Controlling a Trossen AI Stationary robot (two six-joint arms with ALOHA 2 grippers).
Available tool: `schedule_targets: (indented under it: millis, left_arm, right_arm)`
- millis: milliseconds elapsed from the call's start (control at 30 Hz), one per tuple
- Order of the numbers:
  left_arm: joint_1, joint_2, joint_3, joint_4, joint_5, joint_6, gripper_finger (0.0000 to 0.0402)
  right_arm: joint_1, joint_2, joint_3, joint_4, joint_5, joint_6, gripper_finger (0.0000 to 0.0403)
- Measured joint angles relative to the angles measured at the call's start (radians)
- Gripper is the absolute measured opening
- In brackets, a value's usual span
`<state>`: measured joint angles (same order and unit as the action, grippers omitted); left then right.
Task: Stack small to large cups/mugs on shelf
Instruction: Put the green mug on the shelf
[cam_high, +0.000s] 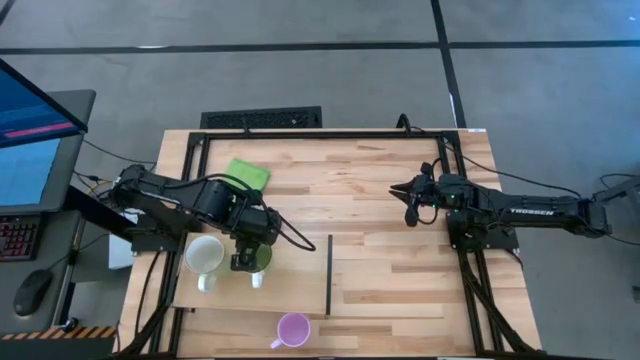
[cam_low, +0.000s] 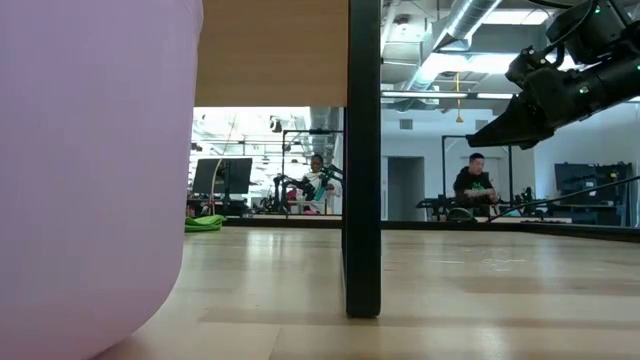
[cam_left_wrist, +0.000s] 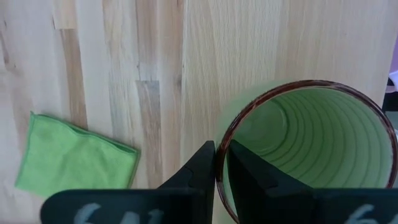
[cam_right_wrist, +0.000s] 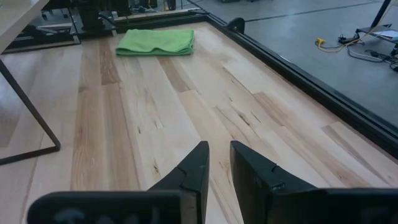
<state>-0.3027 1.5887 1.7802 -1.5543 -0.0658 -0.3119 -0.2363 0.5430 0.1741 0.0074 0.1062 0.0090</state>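
The shelf (cam_high: 300, 285) is a pale raised board with a dark strip (cam_high: 329, 275) along its right edge. A white mug (cam_high: 205, 255) stands upright on the shelf's left part. Beside it my left gripper (cam_high: 250, 262) is shut on the green mug (cam_high: 260, 256), which is brown-rimmed and upright over the shelf. A light purple mug (cam_high: 293, 328) stands on the tabletop near the front edge and fills the low view's left (cam_low: 90, 170). My right gripper (cam_high: 410, 212) hangs narrowly open and empty above the table's right half. My left gripper pinches the green mug's wall at the rim (cam_left_wrist: 217, 163), with one finger inside the mug and one outside. The fingers come from above, pointing down. The mug is upright; whether its base rests on the shelf I cannot tell.
A folded green cloth (cam_high: 248, 175) lies on the tabletop beyond the shelf, toward the far left. The shelf's dark support (cam_low: 362, 160) stands on the table. A black frame (cam_high: 460, 250) runs along the table's edges. Bare wood lies under my right gripper (cam_right_wrist: 219, 148).
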Motion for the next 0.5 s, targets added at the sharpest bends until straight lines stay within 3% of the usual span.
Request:
schedule_targets:
  millis: [267, 500]
  left_arm:
    - [0.0, 0.0, 0.0, -0.002, -0.001, -0.006, 0.004]
    - [0.0, 0.0, 0.0, -0.005, -0.029, -0.008, 0.0083]
  right_arm:
    - [0.0, 0.0, 0.0, 0.0, 0.0, -0.001, 0.0087]
    - [0.0, 0.0, 0.0, 0.0, 0.0, -0.007, 0.0087]
